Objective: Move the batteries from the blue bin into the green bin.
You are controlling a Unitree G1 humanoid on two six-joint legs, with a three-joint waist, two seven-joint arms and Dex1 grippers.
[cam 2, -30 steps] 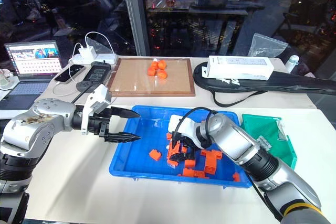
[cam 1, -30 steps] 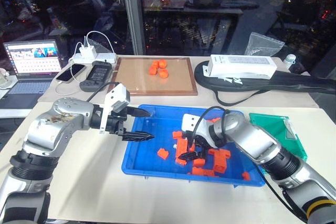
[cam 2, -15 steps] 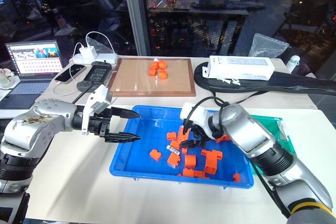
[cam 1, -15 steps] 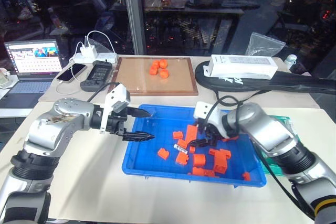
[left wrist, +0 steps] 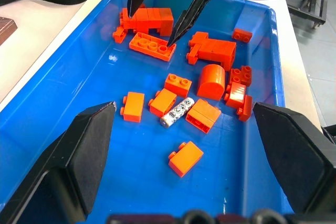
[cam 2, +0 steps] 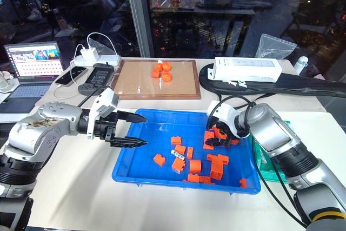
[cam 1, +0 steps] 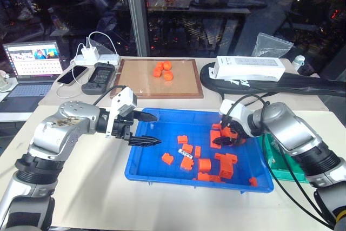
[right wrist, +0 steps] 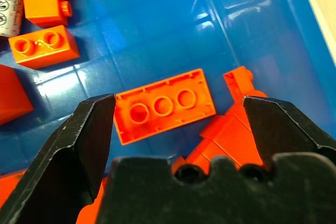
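Note:
The blue bin (cam 1: 141, 162) sits in the middle of the white table with one silver battery (cam 1: 186, 157) lying among orange blocks near its centre. The same battery (left wrist: 177, 113) shows in the left wrist view. My left gripper (cam 1: 158, 129) hangs open over the bin's left end, nothing between its fingers. Over the blocks at the bin's far right my right gripper (cam 1: 226, 136) stands open, and a flat orange brick (right wrist: 165, 106) lies below its gap. The green bin (cam 1: 277, 159) stands just right of the blue one, largely hidden by my right arm.
Several orange blocks (cam 1: 204, 164) are scattered in the blue bin. Behind it lie a wooden-framed tray (cam 1: 186, 85) with orange pieces, a white box (cam 1: 250, 68) on a black bag (cam 1: 308, 86), and at the back left a laptop (cam 1: 32, 66), phones and a power strip.
My right gripper has moved right and slightly back, from the middle pile of blocks to the bin's right end, uncovering the battery. The left gripper has stayed still and open.

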